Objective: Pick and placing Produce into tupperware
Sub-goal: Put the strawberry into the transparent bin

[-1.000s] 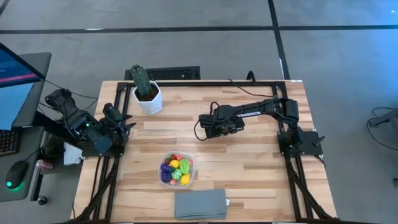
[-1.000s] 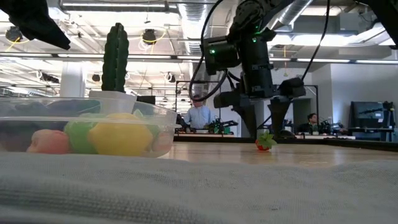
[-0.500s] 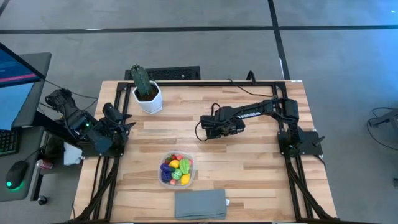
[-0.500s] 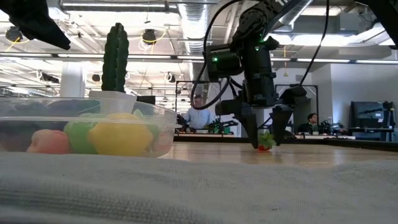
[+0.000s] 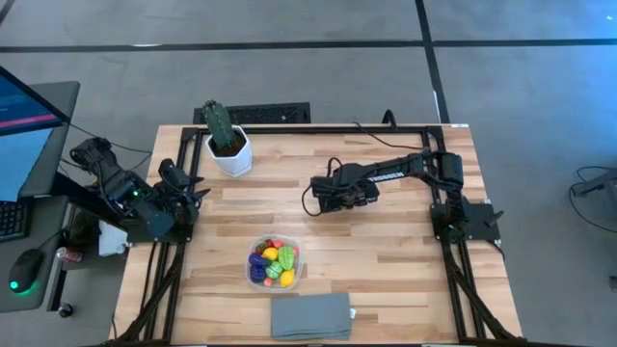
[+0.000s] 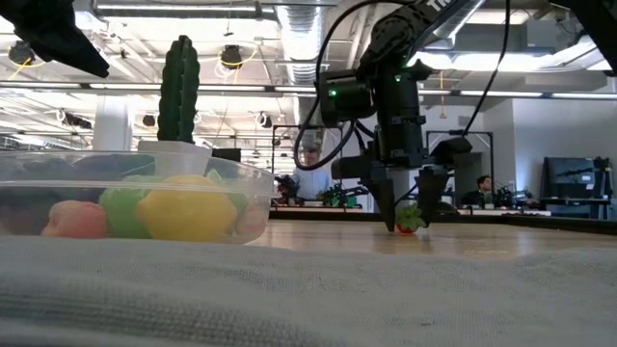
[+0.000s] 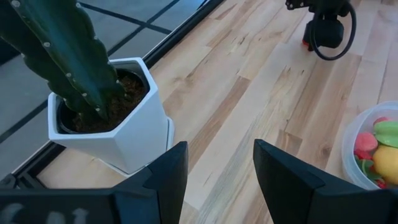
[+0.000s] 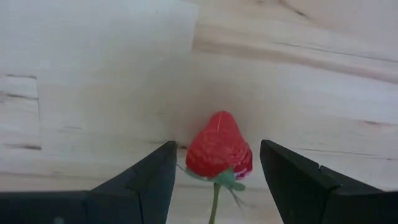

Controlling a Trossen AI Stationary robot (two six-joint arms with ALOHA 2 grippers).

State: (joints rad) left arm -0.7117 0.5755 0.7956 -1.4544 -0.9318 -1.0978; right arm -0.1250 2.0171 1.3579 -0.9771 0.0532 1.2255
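My right end effector (image 8: pixel 214 165) stands open astride the red strawberry (image 8: pixel 217 149) on the table (image 8: pixel 93 74), apparently not touching; my left end effector (image 7: pixel 214 165) waits open beside the cactus pot (image 7: pixel 124 124).

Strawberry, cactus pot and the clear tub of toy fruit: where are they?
strawberry (image 8: pixel 217 152), right wrist view, its red body.
cactus pot (image 7: pixel 124 134), left wrist view, white front wall.
clear tub (image 6: pixel 253 188), low view, its side wall.
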